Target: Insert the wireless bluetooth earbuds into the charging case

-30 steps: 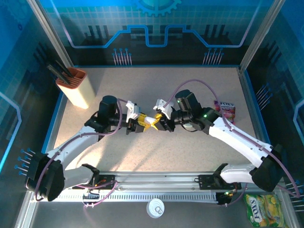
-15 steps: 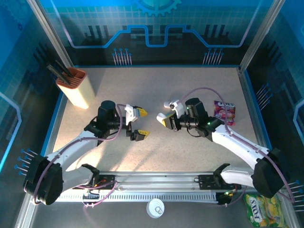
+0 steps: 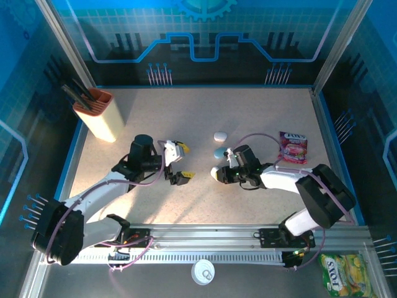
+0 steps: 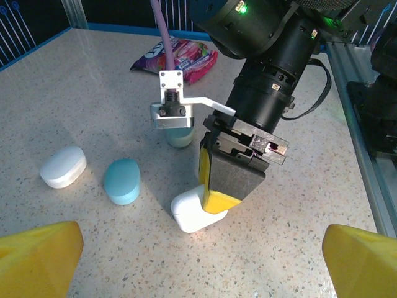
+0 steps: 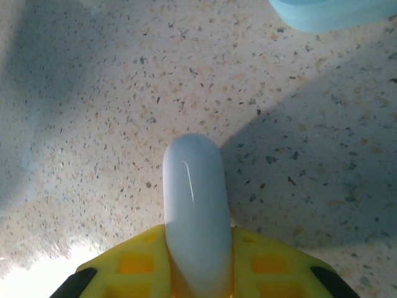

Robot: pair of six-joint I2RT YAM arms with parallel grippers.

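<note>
The right gripper [image 4: 217, 200] is clenched on a white, pebble-shaped plastic charging case [image 4: 189, 217]. Its yellow-edged pads pinch one end of the shell, while the other end sits low on the speckled, stone-look table [image 4: 93, 87] and seems to touch it. The lid looks shut, so whether the wireless bluetooth earbuds lie inside is hidden.

The main hazard, as I judge it, is the grip itself. A smooth, rounded shell held near one end could squirt out from between the pads or pivot if it is pressed against the table or nudged sideways.

The left gripper [image 3: 182, 162] faces this case from a little apart, with its jaws spread wide and nothing in them. If it comes in to lift the lid, it could hit the right fingers, which cover much of the shell. It could also push the case out of the pinch instead of opening it.

A light-blue oval plastic case [image 4: 121, 180] lies near the held case. A second white rounded case [image 4: 62, 166] lies just beyond the blue one, and a pale green case [image 4: 180, 138] sits half hidden behind the right gripper. A careless sweep could scatter any of these, or the wrong shell could be taken. A pink sweets packet [image 4: 186, 56] lies well apart from the held case and looks to be out of harm's way.
</note>
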